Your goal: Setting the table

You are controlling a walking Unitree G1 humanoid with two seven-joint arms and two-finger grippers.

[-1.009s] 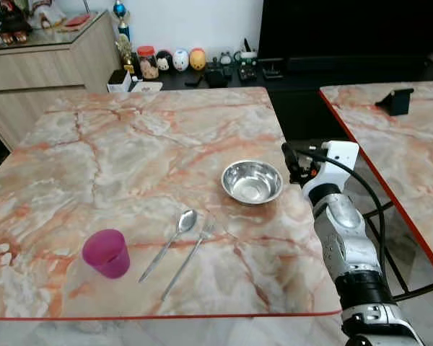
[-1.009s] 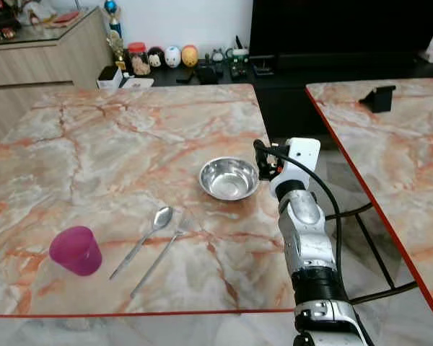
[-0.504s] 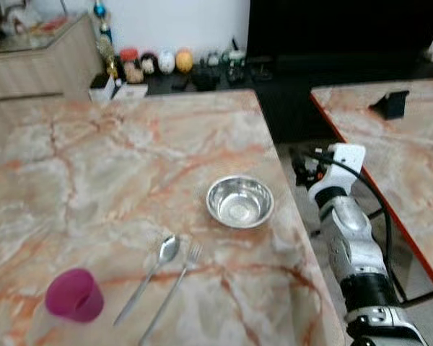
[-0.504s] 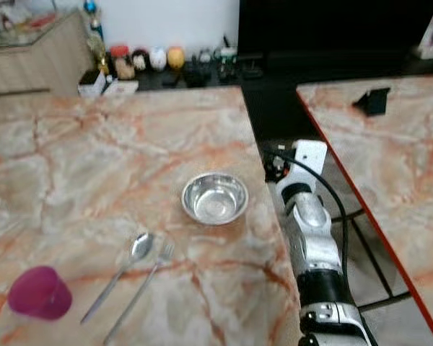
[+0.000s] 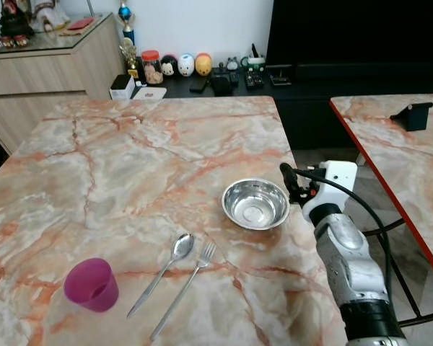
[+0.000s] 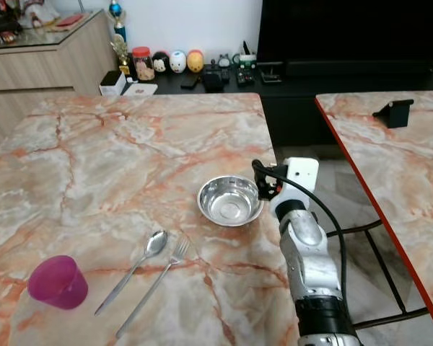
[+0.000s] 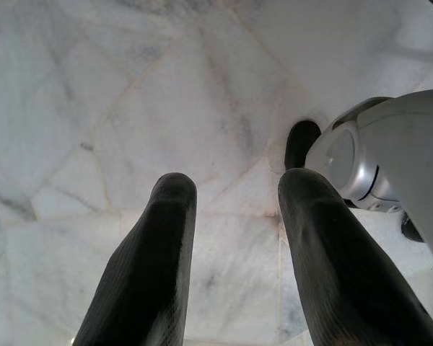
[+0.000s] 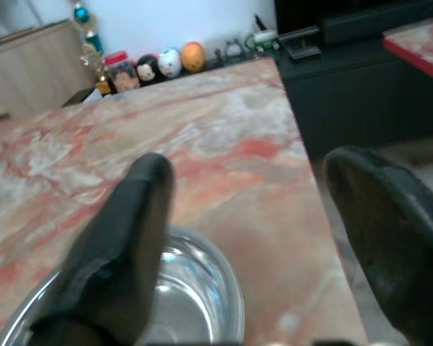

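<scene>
The right gripper [image 8: 238, 216] is held just beside the steel bowl [image 5: 255, 204] at the marble table [image 5: 130, 158]'s right edge, fingers spread wide, nothing pinched. A spoon [image 5: 163, 263] and fork [image 5: 184, 288] are laid side by side nearer the front, with a magenta cup [image 5: 92, 284] off to their left. The left gripper [image 7: 234, 238] is seen hanging over floor tiles, fingers parted.

Right gripper [image 8: 245, 238] gapes, arm slightly lowered; left gripper [image 7: 231, 216] parted.
</scene>
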